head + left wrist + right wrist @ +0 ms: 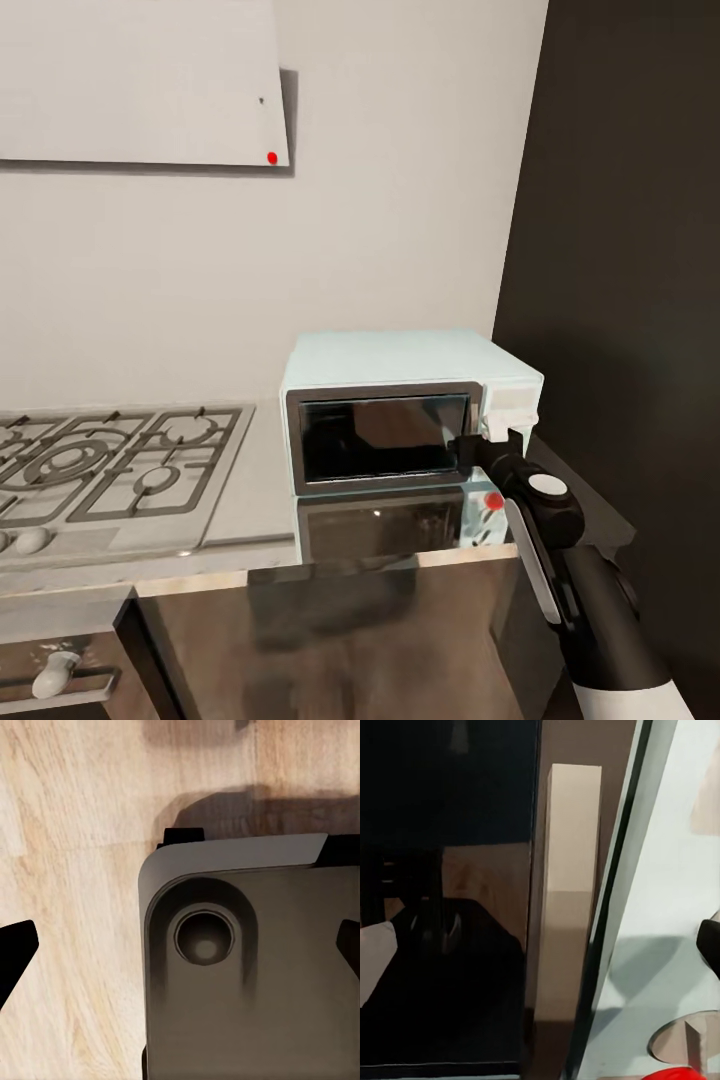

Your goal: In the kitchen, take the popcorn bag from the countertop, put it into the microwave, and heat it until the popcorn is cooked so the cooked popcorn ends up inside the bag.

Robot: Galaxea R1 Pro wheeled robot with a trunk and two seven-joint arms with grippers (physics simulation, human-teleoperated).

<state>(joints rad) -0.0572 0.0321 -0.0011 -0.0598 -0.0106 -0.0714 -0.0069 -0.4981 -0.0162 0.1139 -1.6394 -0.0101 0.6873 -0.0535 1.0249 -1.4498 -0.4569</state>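
The microwave (410, 410) sits at the counter's (250, 480) right end, by a dark wall, w/ the hob (110, 460) to its left. Its dark door is shut. The right pincer (492, 437) is up at the door's right edge, by the white panel; can't tell if it's open or holding anything. The left pincer (180, 952) hangs over the wood floor (67, 832), tips wide apart, holding nothing.
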